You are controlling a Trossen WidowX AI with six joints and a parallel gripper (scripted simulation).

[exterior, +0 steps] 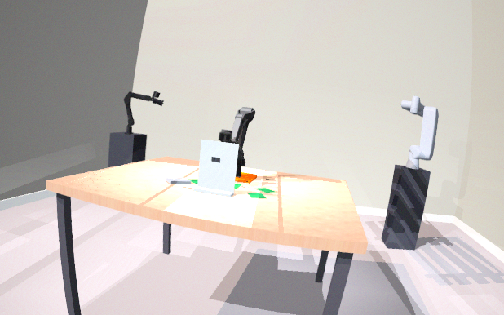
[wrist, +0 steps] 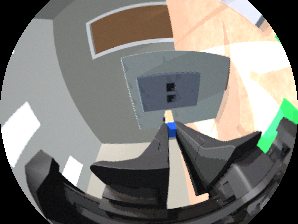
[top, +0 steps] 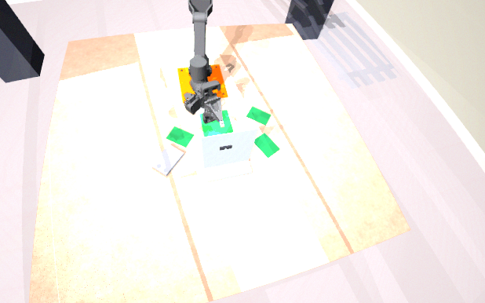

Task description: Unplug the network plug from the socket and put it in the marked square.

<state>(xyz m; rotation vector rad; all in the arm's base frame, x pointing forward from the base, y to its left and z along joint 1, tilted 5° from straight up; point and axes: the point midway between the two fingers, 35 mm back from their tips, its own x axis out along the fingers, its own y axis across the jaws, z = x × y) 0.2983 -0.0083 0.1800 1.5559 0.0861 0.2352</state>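
The plug is out of the panel, with a blue part between my fingertips and a pale part pointing towards the panel. My gripper is shut on it, over a larger green patch on the arm's side of the panel. The upright panel carries a grey socket plate with two dark openings, both without a plug. A visible gap separates plug and panel. In the exterior view, the panel hides the fingertips. I cannot tell which green patch is the marked square.
Smaller green patches lie left and right of the panel. A flat grey object lies at the left. The orange base plate is under the arm. The panel's foot sits on the table.
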